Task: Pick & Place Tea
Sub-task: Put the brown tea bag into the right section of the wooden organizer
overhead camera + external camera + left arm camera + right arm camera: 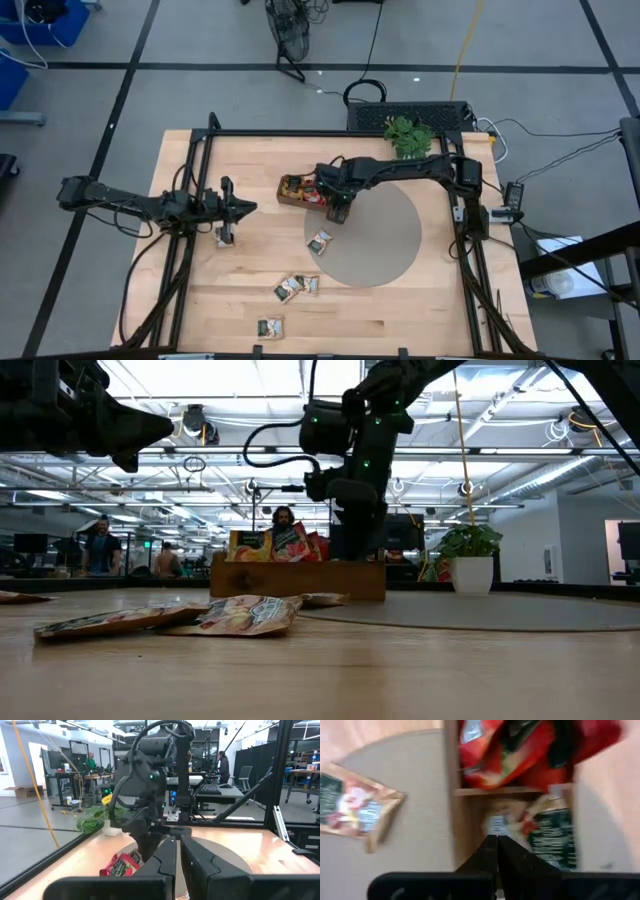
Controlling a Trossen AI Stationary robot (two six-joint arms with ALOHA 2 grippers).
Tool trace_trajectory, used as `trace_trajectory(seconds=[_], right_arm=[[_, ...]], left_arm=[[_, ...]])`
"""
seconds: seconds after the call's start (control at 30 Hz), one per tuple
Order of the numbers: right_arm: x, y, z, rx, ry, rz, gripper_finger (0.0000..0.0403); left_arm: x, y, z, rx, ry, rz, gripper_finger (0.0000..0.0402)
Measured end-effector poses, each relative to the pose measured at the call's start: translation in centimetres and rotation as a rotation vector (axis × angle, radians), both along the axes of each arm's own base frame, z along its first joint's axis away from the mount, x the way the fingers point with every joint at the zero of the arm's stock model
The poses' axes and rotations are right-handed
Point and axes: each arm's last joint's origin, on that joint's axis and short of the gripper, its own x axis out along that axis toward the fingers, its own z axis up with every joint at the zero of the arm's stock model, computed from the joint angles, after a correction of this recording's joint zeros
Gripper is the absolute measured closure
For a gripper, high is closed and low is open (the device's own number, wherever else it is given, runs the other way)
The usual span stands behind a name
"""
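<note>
Lying loose: five sachets [320, 240] tabletop.

Grey floor [200, 40] with dark lines — bright ceiling lights [240, 380], desks [210, 790] behind.

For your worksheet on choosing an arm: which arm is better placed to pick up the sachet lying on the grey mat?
Probably the right. Its claw hangs at the tray, just beside the sachet on the mat. The left claw sits farther off, near another sachet.
</note>
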Motion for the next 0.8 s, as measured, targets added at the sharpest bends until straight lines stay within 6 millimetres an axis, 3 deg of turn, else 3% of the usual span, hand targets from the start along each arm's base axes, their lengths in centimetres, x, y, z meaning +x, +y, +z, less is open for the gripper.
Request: trace_trajectory(seconds=[0.17,0.3,0.8], right_arm=[[-0.7,0.5,-1.5,0.067,0.036,-0.011,0.0403],[-0.6,1.1,-1.6,0.125,0.019,0.002,0.0403],[-0.7,1.1,-1.7,0.014,0.052,-0.009,0.0403]], left_arm=[[0.0,0.0,0.0,0.000,0.000,0.001,0.0371],[0.0,0.0,0.0,0.000,0.000,0.001,0.0371],[0.0,0.0,0.0,0.000,0.000,0.000,0.0371]])
